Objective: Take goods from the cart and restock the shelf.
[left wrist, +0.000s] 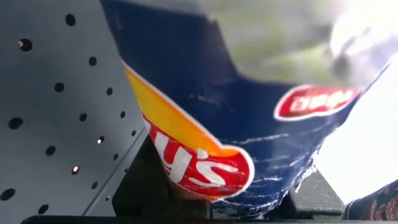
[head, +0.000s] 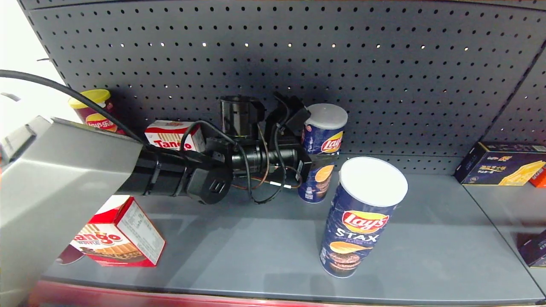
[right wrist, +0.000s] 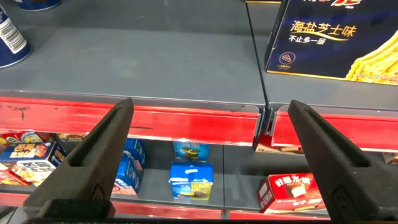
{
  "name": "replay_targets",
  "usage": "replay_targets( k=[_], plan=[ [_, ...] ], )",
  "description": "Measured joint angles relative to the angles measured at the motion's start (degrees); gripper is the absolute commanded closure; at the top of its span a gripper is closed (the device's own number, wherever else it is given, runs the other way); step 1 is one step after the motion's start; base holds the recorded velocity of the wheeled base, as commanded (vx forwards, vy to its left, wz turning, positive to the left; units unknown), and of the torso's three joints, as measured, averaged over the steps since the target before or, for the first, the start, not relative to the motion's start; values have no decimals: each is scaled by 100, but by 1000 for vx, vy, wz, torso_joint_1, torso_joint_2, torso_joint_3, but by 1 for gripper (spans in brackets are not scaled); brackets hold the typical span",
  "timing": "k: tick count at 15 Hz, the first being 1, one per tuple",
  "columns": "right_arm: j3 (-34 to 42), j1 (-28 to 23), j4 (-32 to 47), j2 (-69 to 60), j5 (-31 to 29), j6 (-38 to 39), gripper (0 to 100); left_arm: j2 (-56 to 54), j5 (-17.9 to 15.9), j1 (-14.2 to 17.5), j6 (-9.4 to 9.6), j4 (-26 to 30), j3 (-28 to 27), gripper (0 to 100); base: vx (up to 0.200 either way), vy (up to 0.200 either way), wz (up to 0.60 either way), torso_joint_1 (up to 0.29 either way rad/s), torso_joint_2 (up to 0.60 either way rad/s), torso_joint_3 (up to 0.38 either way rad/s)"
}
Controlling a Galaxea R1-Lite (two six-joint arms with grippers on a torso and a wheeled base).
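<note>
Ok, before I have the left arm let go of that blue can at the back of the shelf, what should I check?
1. Grip: left gripper closed around the held can: no, already opening.
2. Posture: held can stands upright: ok.
3. Support: held can's base fully down on the shelf: cannot tell.
4. Neighbour: front can stands apart from the held can, nearer the shelf edge: ok.
5. Other arm: right gripper open and empty, at the shelf's front edge: ok.
</note>
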Motion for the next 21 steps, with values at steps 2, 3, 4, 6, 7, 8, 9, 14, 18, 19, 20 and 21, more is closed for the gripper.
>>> replay_targets(
  k=[2, 3, 4, 6, 7, 8, 9, 14, 18, 19, 20, 21],
  plan=[
    [0, -5, 0, 2, -2, 2, 0, 24, 20, -28, 4, 2, 33, 0, 0, 0, 0, 0, 0, 0],
    [0, -5, 0, 2, 0, 2, 0, 33, 41, -34, 9, -4, 39, 0, 0, 0, 0, 0, 0, 0],
    [0, 0, 0, 2, -2, 0, 0, 33, 55, -37, 20, -30, 63, 0, 0, 0, 0, 0, 0, 0],
    [0, 0, 0, 2, -2, 0, 0, -1, 57, -24, 61, -200, 236, 0, 0, 0, 0, 0, 0, 0],
    [0, 0, 0, 2, -2, 0, 0, -83, 60, -15, 66, -318, 397, 0, 0, 0, 0, 0, 0, 0],
    [0, 0, 0, 2, -2, 0, 0, -180, 57, -4, 68, -411, 571, 0, 0, 0, 0, 0, 0, 0],
    [0, 0, 0, 2, -2, 0, 0, -315, 60, 16, 66, -505, 811, 0, 0, 0, 0, 0, 0, 0],
    [0, 0, 0, 2, -2, 2, 0, -1014, 939, 49, 68, -1314, 2293, 0, 0, 0, 0, 0, 0, 0],
    [0, 0, 0, 2, 0, 0, 0, -1162, 1629, -11, 66, -1351, 2423, 0, 0, 0, 0, 0, 0, 0],
    [0, 0, 0, 2, 0, 0, 0, -1161, 1659, -22, 63, -1351, 2413, 0, 0, 0, 0, 0, 0, 0],
    [0, 0, -2, 2, 0, 0, 0, -1150, 1686, -24, 59, -1353, 2409, 0, 0, 0, 0, 0, 0, 0],
    [0, 0, 0, 2, -2, 0, 0, -1136, 1760, -24, 50, -1349, 2404, 0, 0, 0, 0, 0, 0, 0]
  ],
)
